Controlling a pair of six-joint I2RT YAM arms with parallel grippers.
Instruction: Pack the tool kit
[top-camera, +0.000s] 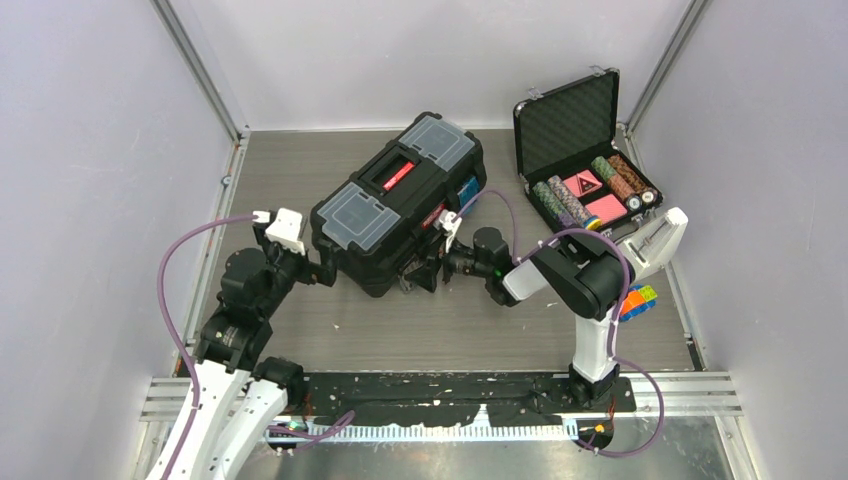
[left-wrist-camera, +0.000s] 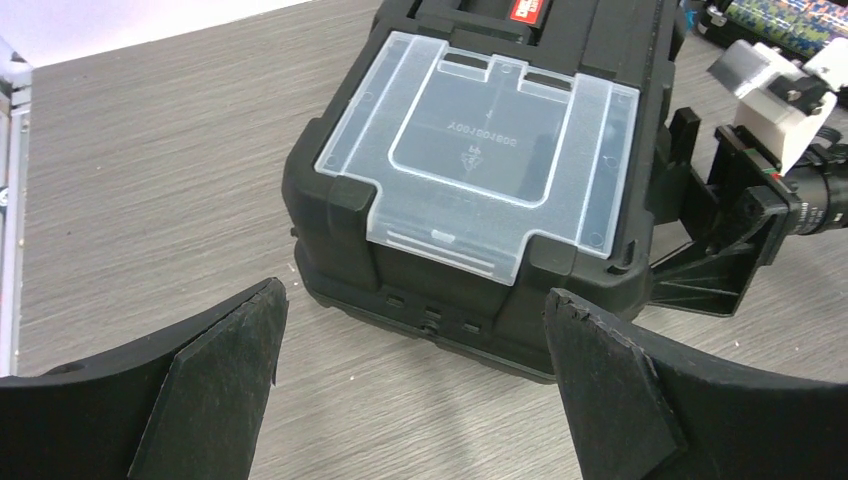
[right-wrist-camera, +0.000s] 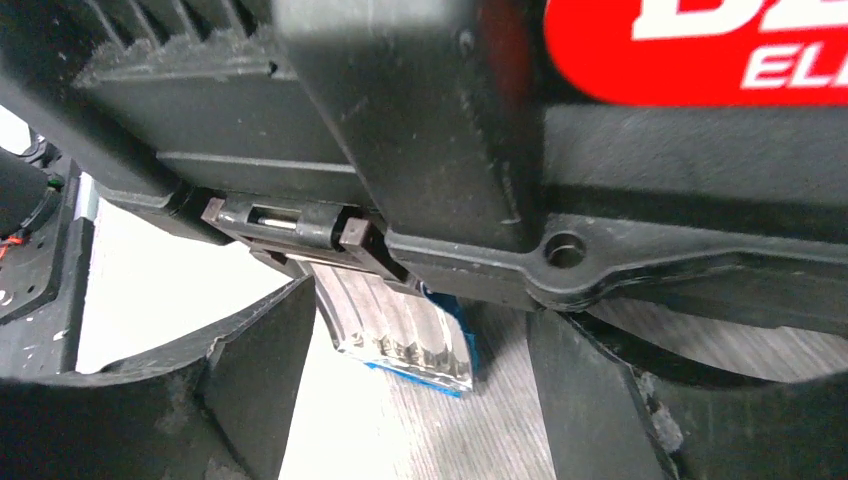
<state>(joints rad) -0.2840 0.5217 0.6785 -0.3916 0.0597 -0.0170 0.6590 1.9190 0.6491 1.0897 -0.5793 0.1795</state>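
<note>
1. The toolbox lay slantwise at mid-counter, nearer the far edge. Its lid was down and both clear compartment covers were shut.
2. The left gripper faced the box's left end, jaws released and spread wide, not touching it.
3. The right gripper was at the box's near long side. Its jaws were released and parted beneath the lid seam, where a latch pin and a blue latch piece showed.
4. Judged step: fastening that latch. To do it well, the left jaws should first brace the end wall, because a one-sided push would probably slide the box toward the far edge.
5. The right jaws should meet the latch squarely and low. A glancing contact could slip off the ribbed plastic.
6. The chip case at the far right corner was not involved.
</note>
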